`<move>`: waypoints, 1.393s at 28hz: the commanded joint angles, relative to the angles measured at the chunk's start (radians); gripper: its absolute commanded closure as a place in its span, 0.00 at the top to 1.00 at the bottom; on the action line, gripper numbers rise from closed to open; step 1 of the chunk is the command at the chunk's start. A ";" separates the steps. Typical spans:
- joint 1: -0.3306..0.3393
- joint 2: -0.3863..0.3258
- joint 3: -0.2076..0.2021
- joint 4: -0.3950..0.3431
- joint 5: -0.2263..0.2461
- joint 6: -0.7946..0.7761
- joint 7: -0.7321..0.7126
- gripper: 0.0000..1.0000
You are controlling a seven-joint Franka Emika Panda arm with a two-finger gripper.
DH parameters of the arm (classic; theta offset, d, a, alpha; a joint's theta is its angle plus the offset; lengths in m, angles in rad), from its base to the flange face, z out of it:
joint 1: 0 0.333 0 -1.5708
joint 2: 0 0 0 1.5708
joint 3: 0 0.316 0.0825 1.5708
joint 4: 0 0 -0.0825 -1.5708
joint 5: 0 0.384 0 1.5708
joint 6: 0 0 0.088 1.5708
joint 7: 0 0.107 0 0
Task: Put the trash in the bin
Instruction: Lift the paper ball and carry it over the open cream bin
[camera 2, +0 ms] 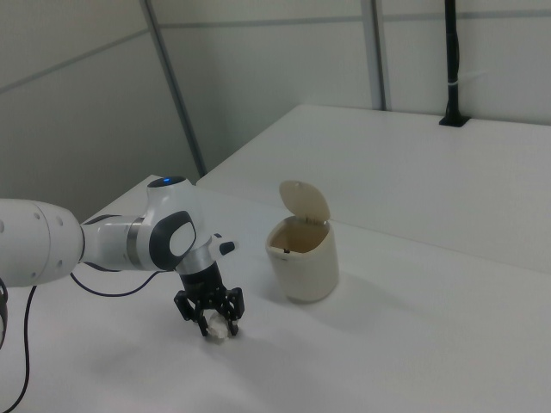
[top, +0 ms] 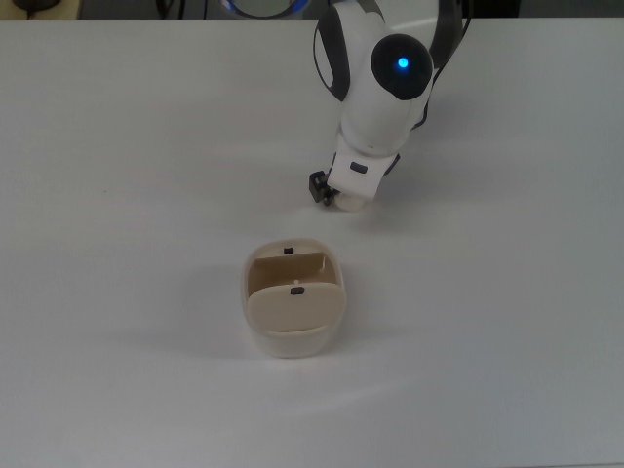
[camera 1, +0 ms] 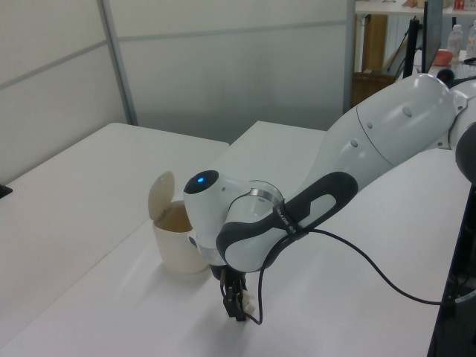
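In the right view, nearest me, my gripper (camera 2: 212,320) is down at the table (camera 2: 413,344), its fingers on either side of the trash (camera 2: 219,329); I cannot tell whether they have closed on it. Just beyond, toward the right view's right, the bin (camera 2: 302,255) stands upright with its flap lid tipped open, apart from the gripper.
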 commanded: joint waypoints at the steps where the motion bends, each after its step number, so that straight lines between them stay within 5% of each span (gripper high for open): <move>1: 0.007 -0.025 -0.007 0.001 -0.020 -0.004 0.027 0.30; 18: -0.053 -0.103 -0.025 0.154 -0.006 -0.009 0.029 0.32; 22: -0.096 -0.085 -0.030 0.237 -0.003 0.083 0.032 0.35; 28: -0.117 -0.057 -0.031 0.264 -0.004 0.226 0.033 0.37; 31: -0.133 -0.047 -0.031 0.261 -0.004 0.270 0.044 0.49; 34: -0.139 -0.030 -0.031 0.263 -0.007 0.295 0.084 1.00; 39: -0.140 -0.027 -0.031 0.260 -0.015 0.289 0.104 1.00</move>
